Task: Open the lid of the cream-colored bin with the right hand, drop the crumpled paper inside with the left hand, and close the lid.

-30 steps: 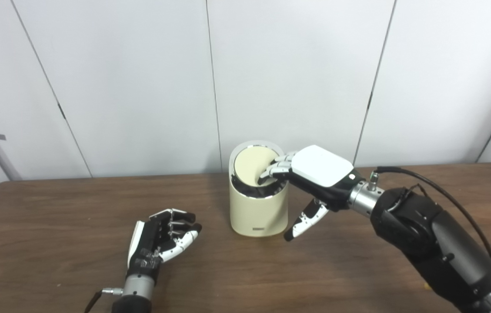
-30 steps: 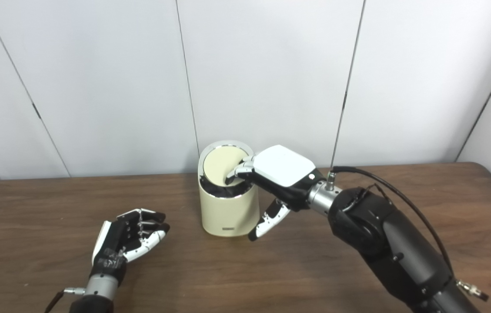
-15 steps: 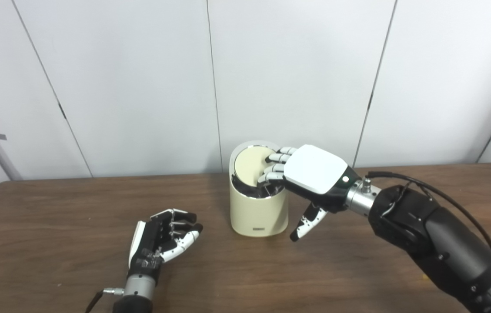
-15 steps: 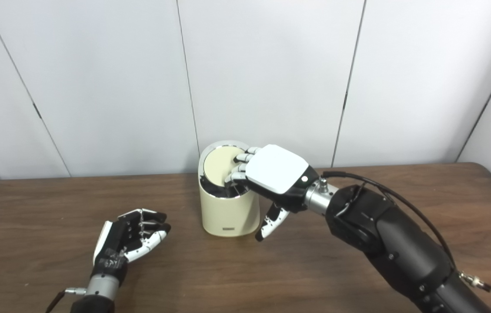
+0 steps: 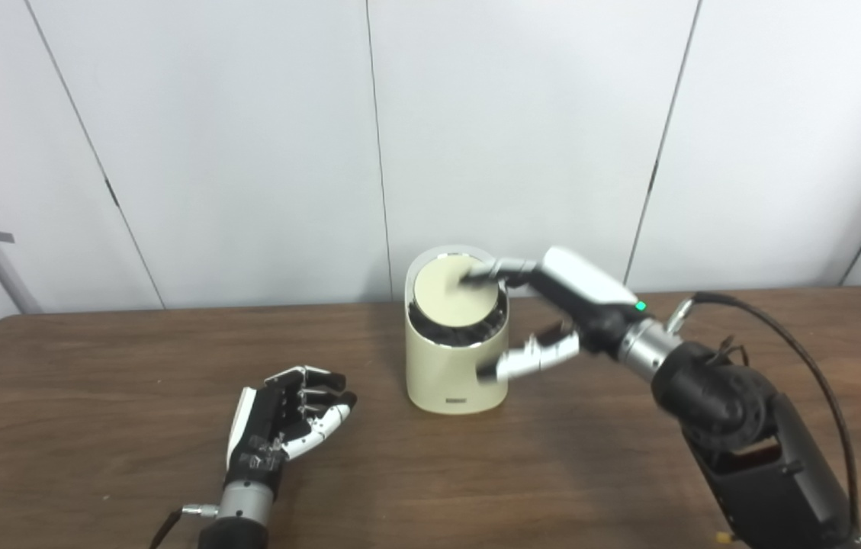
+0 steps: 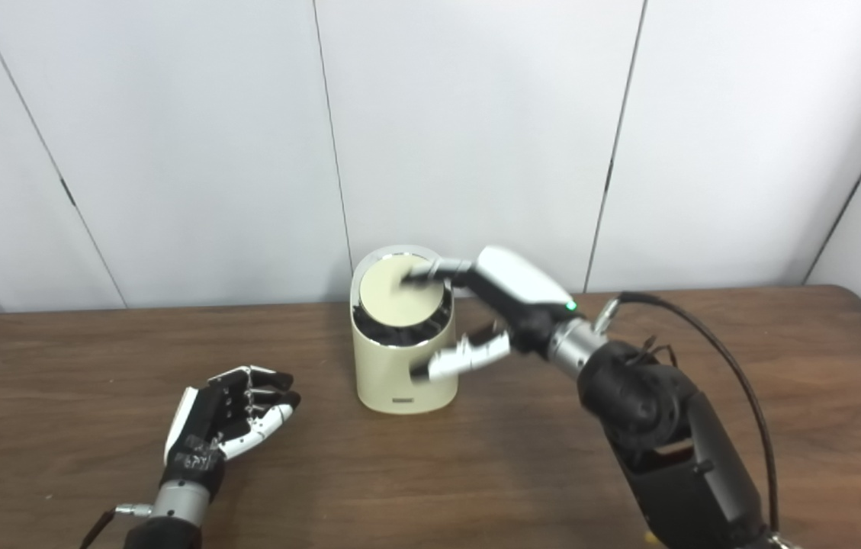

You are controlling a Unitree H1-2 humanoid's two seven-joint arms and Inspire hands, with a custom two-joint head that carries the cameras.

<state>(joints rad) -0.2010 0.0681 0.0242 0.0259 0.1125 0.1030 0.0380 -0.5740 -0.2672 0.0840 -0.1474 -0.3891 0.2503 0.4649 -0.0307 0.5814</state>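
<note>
Right hand (image 5: 552,305): rotated sideways since the prior frames, spread, fingertips on round cream swing lid (image 5: 454,291) | lid tilted back nearly shut | cream-colored cylindrical bin (image 5: 454,366): near tabletop's rear edge | left hand (image 5: 281,415): empty, loosely curled | crumpled paper: unseen, likely inside.

**Table and items resting on it**

The table (image 5: 94,457) has a dark brown wood-grain top. A cream-colored bin (image 5: 454,366) stands upright near the middle, toward the far edge. The left hand (image 5: 277,427) hovers above the top, near the bin's left.
</note>
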